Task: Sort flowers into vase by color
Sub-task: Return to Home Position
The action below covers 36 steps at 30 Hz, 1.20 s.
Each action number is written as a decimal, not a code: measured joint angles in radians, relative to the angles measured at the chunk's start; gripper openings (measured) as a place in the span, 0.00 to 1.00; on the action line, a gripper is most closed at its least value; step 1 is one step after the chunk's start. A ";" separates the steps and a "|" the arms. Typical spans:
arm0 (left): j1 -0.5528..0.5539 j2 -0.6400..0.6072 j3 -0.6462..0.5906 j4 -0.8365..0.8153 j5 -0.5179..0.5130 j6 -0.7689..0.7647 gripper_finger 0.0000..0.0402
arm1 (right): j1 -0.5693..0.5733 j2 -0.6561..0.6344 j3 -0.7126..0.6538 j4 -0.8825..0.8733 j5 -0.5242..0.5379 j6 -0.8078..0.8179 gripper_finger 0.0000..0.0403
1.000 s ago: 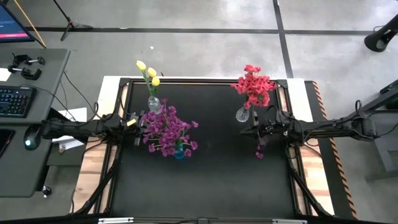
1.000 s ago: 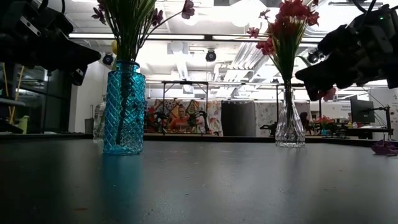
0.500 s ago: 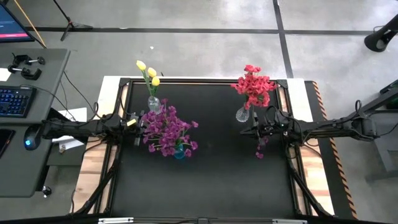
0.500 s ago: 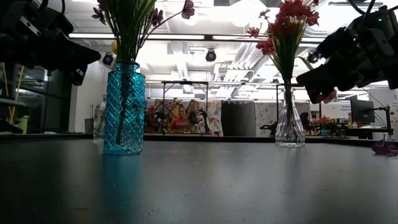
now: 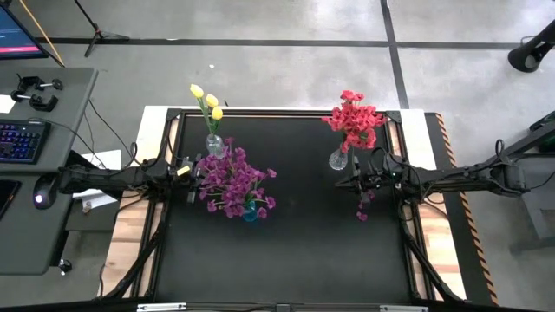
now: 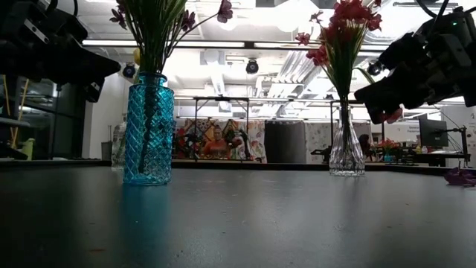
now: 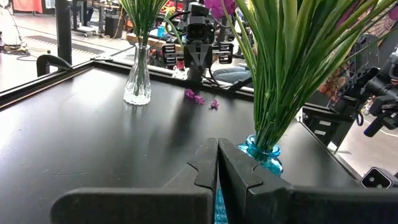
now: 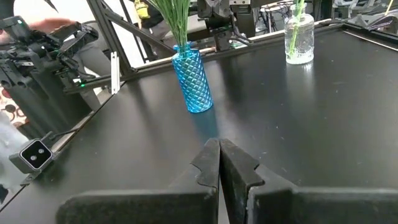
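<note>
Three vases stand on the black table. A blue vase (image 5: 251, 212) holds the purple flowers (image 5: 232, 180). A clear vase (image 5: 214, 145) holds the yellow flowers (image 5: 206, 98). Another clear vase (image 5: 338, 159) holds the red flowers (image 5: 353, 116). A loose purple flower (image 5: 362, 208) lies on the table under my right arm; it also shows in the left wrist view (image 7: 199, 98). My left gripper (image 7: 217, 155) is shut and empty, hovering left of the blue vase (image 7: 262, 151). My right gripper (image 8: 219, 157) is shut and empty, raised just to the near right of the red flowers' vase.
A raised frame (image 5: 286, 112) borders the table. A side desk with a keyboard (image 5: 19, 140) and mouse stands to the left. Open black surface lies between the vases and toward the near edge (image 5: 286, 260).
</note>
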 joint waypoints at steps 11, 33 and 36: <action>-0.008 -0.169 -0.014 -0.019 0.001 0.000 0.00 | 0.000 -0.002 0.000 -0.005 0.000 0.000 0.00; -0.005 -0.167 -0.015 -0.016 0.000 0.000 0.00 | 0.033 -0.733 0.000 -0.408 -0.001 0.000 0.00; -0.005 -0.167 -0.015 -0.017 0.000 0.000 0.00 | 0.033 -0.731 0.000 -0.387 -0.004 0.000 0.00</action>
